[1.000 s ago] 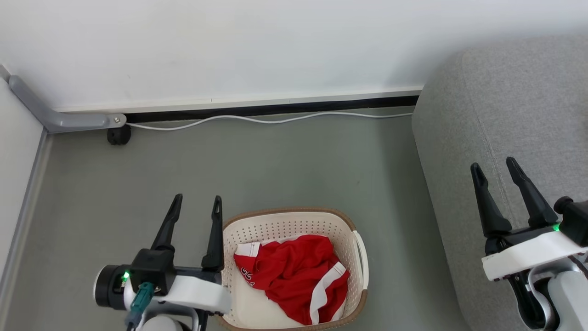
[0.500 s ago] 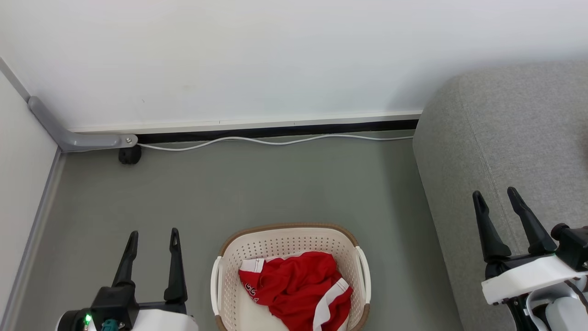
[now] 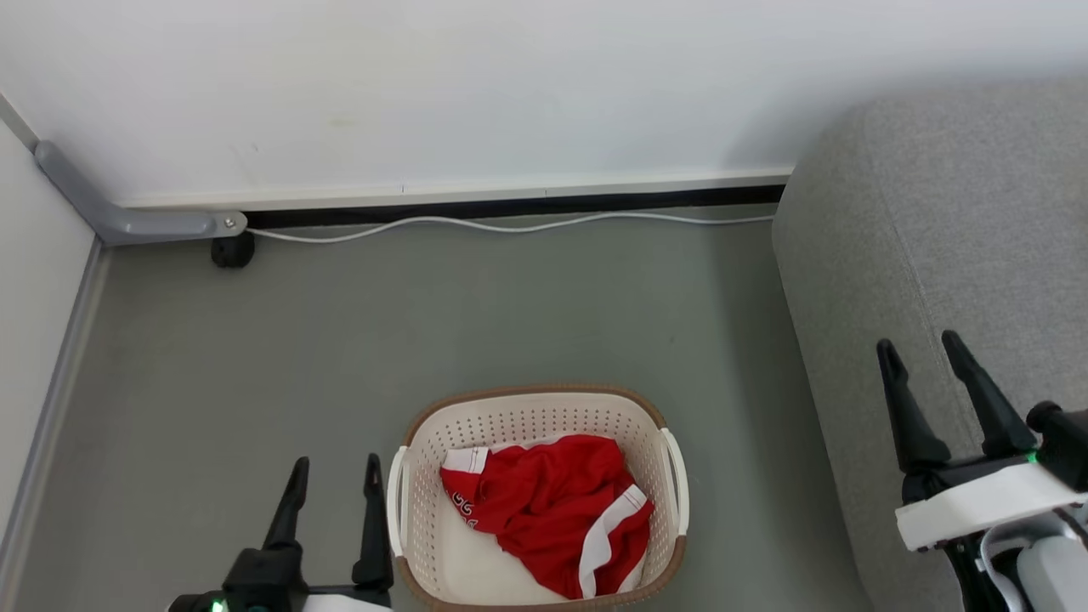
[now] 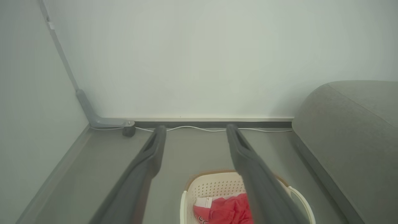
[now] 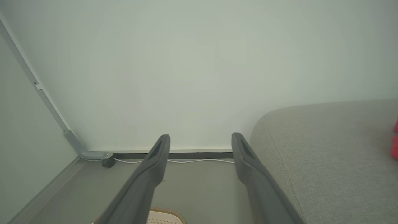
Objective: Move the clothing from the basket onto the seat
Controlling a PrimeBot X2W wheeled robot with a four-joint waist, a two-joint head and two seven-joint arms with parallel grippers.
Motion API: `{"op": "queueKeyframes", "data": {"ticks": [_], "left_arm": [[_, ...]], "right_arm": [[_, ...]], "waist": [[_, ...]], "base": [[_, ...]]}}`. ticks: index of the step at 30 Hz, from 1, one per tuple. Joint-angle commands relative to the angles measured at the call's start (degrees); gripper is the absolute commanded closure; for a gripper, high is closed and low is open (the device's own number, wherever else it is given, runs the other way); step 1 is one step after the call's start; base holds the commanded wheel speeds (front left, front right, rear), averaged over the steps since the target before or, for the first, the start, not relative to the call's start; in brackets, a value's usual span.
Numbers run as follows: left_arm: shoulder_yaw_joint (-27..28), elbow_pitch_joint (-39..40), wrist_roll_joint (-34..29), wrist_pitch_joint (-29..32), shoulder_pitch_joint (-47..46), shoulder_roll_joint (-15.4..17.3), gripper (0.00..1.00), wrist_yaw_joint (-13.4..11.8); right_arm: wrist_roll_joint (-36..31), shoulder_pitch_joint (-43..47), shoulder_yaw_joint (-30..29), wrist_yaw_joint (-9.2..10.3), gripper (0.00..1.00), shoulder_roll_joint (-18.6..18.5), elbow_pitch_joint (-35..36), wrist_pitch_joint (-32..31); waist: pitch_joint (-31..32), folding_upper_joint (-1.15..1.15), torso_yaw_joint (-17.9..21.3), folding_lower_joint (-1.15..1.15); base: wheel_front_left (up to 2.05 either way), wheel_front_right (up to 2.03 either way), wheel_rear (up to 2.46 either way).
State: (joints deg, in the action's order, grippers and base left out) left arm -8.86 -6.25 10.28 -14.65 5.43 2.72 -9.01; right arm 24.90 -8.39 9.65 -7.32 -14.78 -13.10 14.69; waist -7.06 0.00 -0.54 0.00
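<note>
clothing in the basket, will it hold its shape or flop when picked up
The clothing lies crumpled in folds, so it will likely go limp and drape when lifted. It looks thin, so probably light. The pieces are bunched together in the basket, so one pinch may drag several up.

Crumpled red clothing [image 3: 548,501] with white trim is seen inside the cream perforated basket [image 3: 531,416] at lower centre; the grey seat [image 3: 935,238] is seen at right.

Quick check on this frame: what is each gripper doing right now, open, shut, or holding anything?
Left gripper: open, holding nothing, beside the basket.
Right gripper: open, holding nothing.
</note>
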Motion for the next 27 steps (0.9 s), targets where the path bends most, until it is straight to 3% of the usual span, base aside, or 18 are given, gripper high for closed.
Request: {"op": "queueKeyframes", "data": {"ticks": [1,7,16,27], "left_arm": [[0.11,0.73,0.82,-0.35,-3.25,0.16,0.00,-1.02],[-7.41,-3.47,3.36,-0.35,-8.78,0.16,0.00,-4.03],[-14.67,-13.21,7.80,-0.35,-21.28,0.16,0.00,-6.36],[-21.74,-24.00,10.74,-0.35,-36.10,0.16,0.00,-5.76]], "right_arm": [[0.67,-2.43,1.04,-0.17,0.00,-1.89,2.43,0.31],[2.55,-6.65,1.52,-0.17,0.00,-5.06,6.05,0.31],[5.38,-15.18,3.34,-0.17,0.00,-9.54,12.23,0.31],[6.75,-23.98,5.01,-0.17,0.00,-12.36,17.69,0.31]], "waist": [[-2.85,0.00,0.48,0.00],[-11.11,0.00,1.37,0.00],[-24.60,0.00,3.18,0.00],[-37.92,0.00,6.12,0.00]], "base": [[0.00,0.00,0.00],[0.00,0.00,0.00],[0.00,0.00,0.00],[0.00,0.00,0.00]]}}
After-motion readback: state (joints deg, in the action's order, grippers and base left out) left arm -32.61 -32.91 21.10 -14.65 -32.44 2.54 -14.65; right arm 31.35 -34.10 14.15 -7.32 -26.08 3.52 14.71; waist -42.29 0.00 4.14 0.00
